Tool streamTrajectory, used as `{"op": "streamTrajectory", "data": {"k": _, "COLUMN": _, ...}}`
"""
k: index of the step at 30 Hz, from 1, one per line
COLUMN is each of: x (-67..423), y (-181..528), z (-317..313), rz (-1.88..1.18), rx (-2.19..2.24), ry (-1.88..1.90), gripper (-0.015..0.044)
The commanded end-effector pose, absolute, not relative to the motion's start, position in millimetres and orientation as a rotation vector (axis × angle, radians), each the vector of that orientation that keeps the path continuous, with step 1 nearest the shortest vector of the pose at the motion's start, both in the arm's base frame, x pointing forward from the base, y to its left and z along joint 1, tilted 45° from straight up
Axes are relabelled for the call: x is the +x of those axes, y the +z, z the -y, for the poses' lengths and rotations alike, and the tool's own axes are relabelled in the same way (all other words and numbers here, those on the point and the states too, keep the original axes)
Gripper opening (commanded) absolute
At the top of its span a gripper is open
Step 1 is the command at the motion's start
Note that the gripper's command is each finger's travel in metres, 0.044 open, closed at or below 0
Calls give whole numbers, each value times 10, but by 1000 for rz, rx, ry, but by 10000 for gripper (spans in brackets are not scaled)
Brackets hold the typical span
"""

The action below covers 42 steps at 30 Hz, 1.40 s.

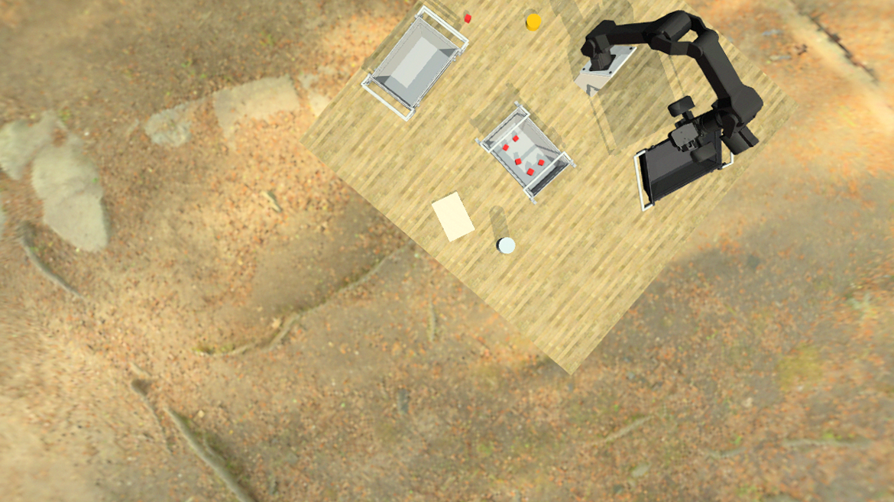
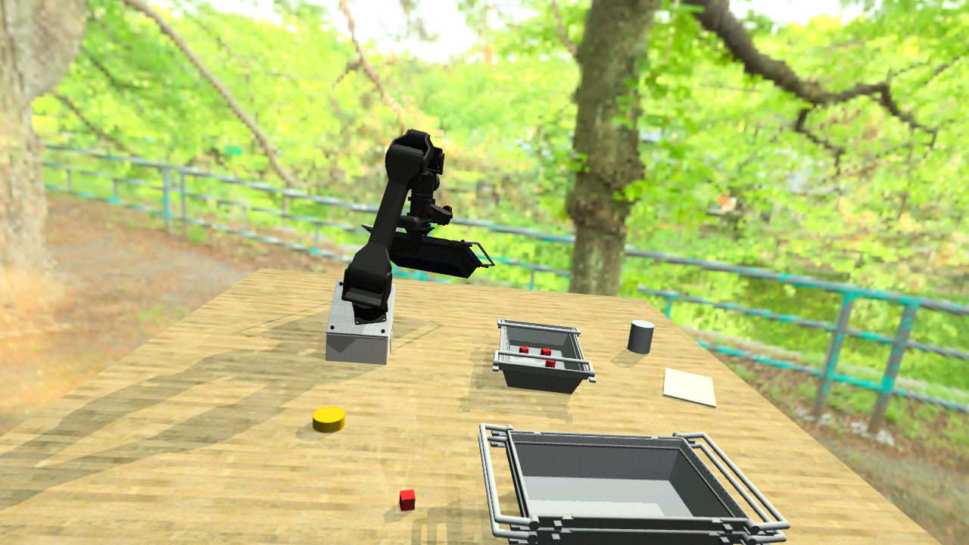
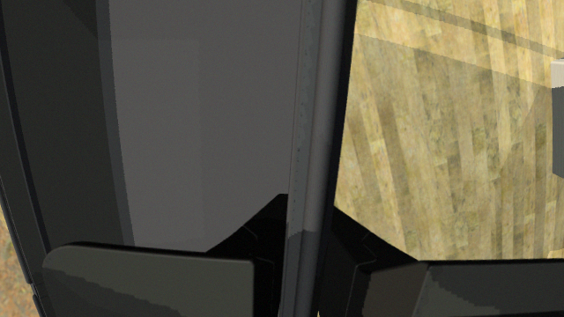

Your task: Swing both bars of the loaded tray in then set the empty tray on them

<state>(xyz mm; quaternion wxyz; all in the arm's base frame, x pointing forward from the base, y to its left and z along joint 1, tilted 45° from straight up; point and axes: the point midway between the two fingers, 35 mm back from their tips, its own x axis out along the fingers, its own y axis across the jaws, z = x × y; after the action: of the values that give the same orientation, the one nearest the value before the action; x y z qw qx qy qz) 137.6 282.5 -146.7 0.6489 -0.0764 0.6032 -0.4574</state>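
My gripper (image 1: pixel 694 126) (image 2: pixel 419 233) (image 3: pixel 298 206) is shut on a long side wall of the empty dark tray (image 1: pixel 679 177) (image 2: pixel 433 262) (image 3: pixel 198 110). That tray is held up above the table beside the arm; in the exterior view it looks slightly tilted. A white bar (image 1: pixel 639 181) stands out past its one end. The loaded tray (image 1: pixel 550 180) (image 2: pixel 542 380) stands in the middle of the table with several small red blocks inside. Its near bar (image 2: pixel 542 362) and far bar (image 2: pixel 538 327) both lie in across its top. The far end of the held tray is partly hidden.
A grey tray stack (image 1: pixel 419 59) (image 2: pixel 596 462), seemingly two nested trays with bars swung out, stands at one table edge. A red cube (image 1: pixel 467 18) (image 2: pixel 406 499), yellow disc (image 1: pixel 533 21) (image 2: pixel 328 418), grey cylinder (image 1: pixel 506 245) (image 2: pixel 640 337) and cream plate (image 1: pixel 452 216) (image 2: pixel 689 387) stand around.
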Motion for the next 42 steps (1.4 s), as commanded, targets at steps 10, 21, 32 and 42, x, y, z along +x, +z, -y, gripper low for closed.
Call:
{"op": "streamTrajectory", "data": {"k": 10, "x": 1402, "y": -1374, "z": -2953, "rz": -1372, "rx": -149, "ry": -1021, "gripper": 0}}
{"op": "streamTrajectory", "data": {"k": 21, "x": 1402, "y": -1374, "z": -2953, "rz": -1372, "rx": -149, "ry": -1021, "gripper": 0}}
{"op": "streamTrajectory", "data": {"k": 32, "x": 1556, "y": -1278, "z": -2906, "rz": -1347, "rx": -101, "ry": -1051, "gripper": 0}}
{"op": "streamTrajectory", "data": {"k": 42, "x": 1980, "y": -1000, "z": -2719, "rz": -1267, "rx": 35, "ry": -1138, "gripper": 0}}
